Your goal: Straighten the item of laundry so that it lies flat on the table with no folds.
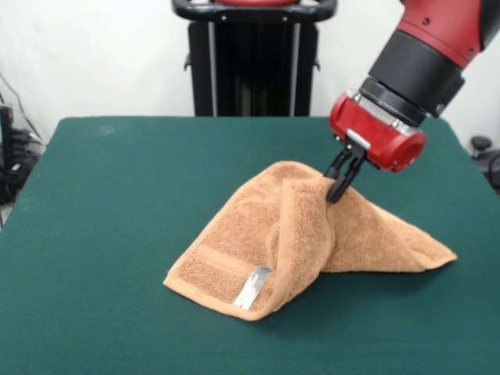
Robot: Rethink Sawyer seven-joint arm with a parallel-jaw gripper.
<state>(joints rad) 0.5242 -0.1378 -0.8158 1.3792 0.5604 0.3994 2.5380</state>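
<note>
Front view is showing a light orange-tan terry towel (305,238) lying bunched on the bench (117,234), whose top is a dark green cloth with a smooth, matte weave. The towel is sitting toward the right half of the bench, between the middle and the right edge, nearer the front edge than the back. Its looped pile is looking soft and thick. It is not lying flat — the cloth is rising to a peak near its back, and from that peak one thick fold is running down toward the front, overlapping the layer beneath. To the left of the fold a sloping panel is spreading into a straight hemmed edge with a flatter woven band running along it. A small white label (253,287) is sticking out at that front hem, close to the lowest corner. On the right, another layer is tapering to a pointed corner that is reaching toward the right edge of the bench.

The red and black arm (426,55) is coming down at a slant from the upper right, ending in a glossy red rounded wrist housing. Its hand (339,186) — two thin black fingers (346,173) — is drawn together and pinching the towel's raised peak, holding the cloth up there.
</note>
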